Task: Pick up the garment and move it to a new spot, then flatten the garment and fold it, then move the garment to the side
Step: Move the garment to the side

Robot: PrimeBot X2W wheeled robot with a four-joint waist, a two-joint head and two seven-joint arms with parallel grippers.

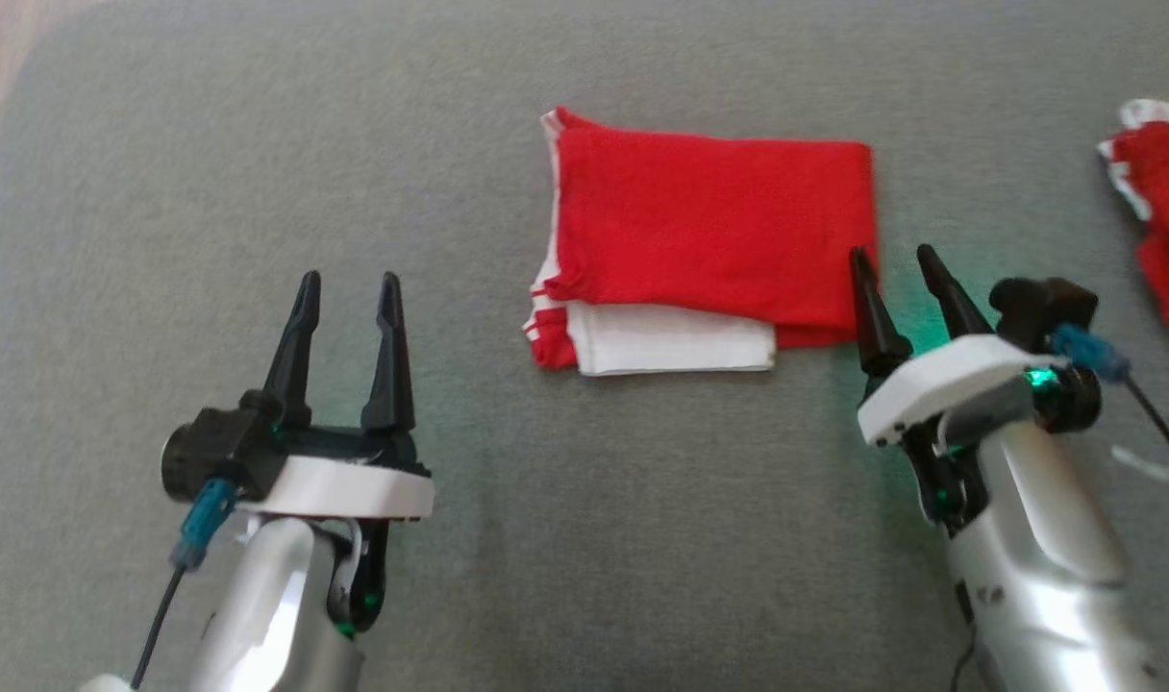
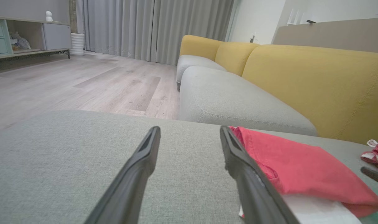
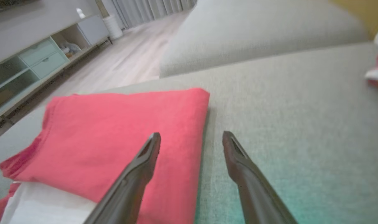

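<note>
Red woven garment (image 1: 714,235), folded rectangular

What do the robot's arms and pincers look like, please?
Both match. The left pincer and right pincer each have two long, tapering black fingers on a white plate. Behind sits a black camera with a blue plug and dark cable, then a silvery forearm. Green lights glow at the wrists.
</note>
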